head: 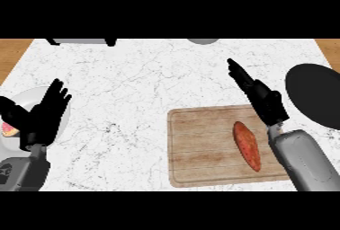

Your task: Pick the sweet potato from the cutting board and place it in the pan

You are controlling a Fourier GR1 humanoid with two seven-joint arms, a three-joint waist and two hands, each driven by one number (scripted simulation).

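- Right robot hand (264, 99): black, fingers straight and held together, pointing up and to the left. It holds nothing.
- Its wrist lies over the upper right corner of the cutting board (199, 148), and its fingertips reach past the board over the bare surface (133, 76).
- The right grey forearm (302, 159) comes in from the lower right and covers the board's right edge.
- Sweet potato (246, 145): on the right half of the board, just left of that forearm and below the hand. No finger touches it.
- Sweet potato, look: long, slim spindle with tapered ends, orange-red skin, smooth. Its long axis runs nearly up-down, the lower end leaning right.
- Cutting board: pale wood, rectangular with rounded corners, and a groove runs inside the rim. The grain runs left-right.
- Pan (320, 96): matte black, round, cut off by the right edge. It sits right of the hand, apart from the board.
- Surface: white marble with fine grey veins.
- Left robot hand (43, 117): open, fingers up, resting at the left edge and partly over a pale plate (28, 97).
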